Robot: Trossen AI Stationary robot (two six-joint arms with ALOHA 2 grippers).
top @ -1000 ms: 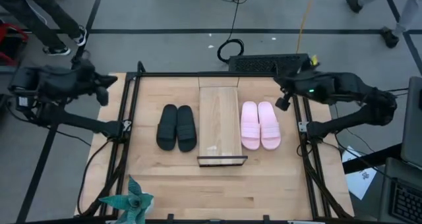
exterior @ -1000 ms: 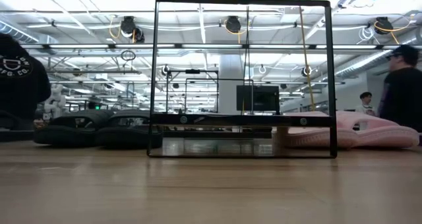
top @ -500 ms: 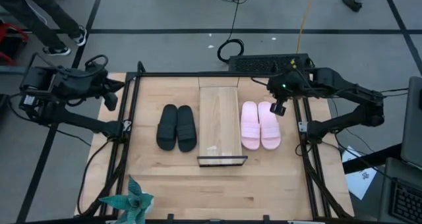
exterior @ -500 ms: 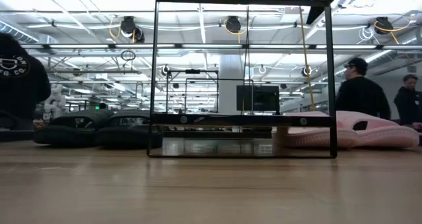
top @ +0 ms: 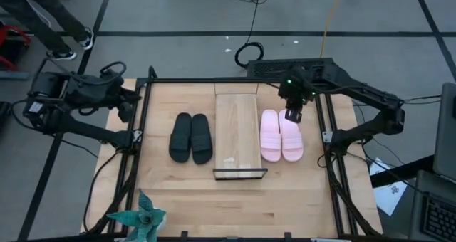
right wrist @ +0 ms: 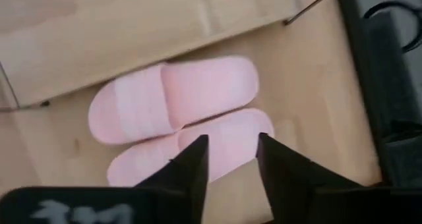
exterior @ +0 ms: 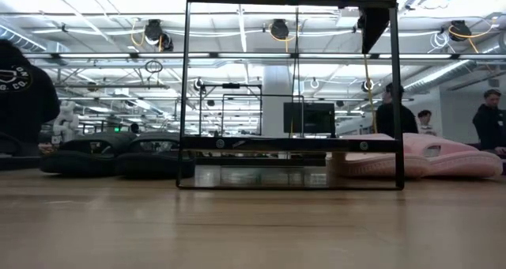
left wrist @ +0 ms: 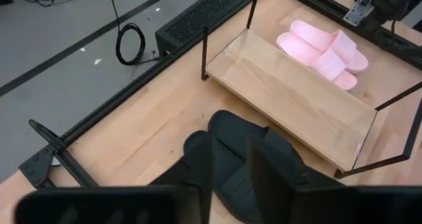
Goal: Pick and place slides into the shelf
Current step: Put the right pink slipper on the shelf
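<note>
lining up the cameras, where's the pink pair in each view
High: pink pair, right of the shelf.
Low: far right, past the shelf frame.
Left wrist: top right, beyond the shelf.
Right wrist: centre, just ahead of the right gripper.
Shared landmark: the shelf.

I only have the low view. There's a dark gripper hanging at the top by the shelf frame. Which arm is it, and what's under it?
Observer: The right gripper, open, above one end of the pale pink slides.
Operator: Anything loaded yet?
Observer: No, the shelf board is bare; both pairs lie beside it.
Operator: And the left arm?
Observer: The left gripper, open, hangs by the table's left edge, short of the black slides.
</note>
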